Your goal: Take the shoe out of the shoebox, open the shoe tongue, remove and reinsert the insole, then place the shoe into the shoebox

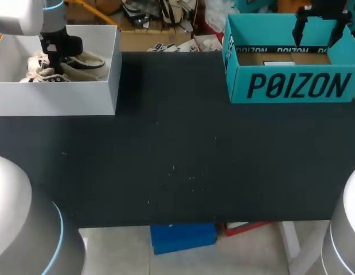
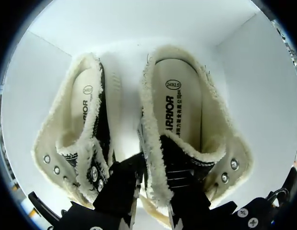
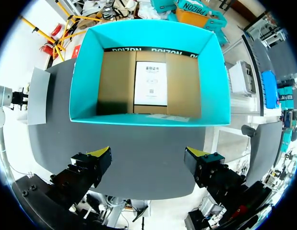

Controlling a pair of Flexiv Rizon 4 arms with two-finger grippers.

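The shoe sits upright in the white box at the far left corner of the dark table. Its opening faces up, its heel end lies ahead of the left gripper, and its laced front runs back beneath it. A second shoe lies just beside it, long axis parallel and pointing the same way. Both are cream with fleecy collars, black trim and metal eyelets. Each insole carries a small round stamp and a line of dark lettering along its length. The left gripper is down inside the white box at the inner collar of the shoe, beside the gap between the pair. It is closing on that edge. At the far right corner stands the teal shoebox, open-topped, with bold black lettering on its front wall. It holds only a white printed sheet lying flat on the brown cardboard floor. The right gripper hangs above this box, spread wide and holding nothing.
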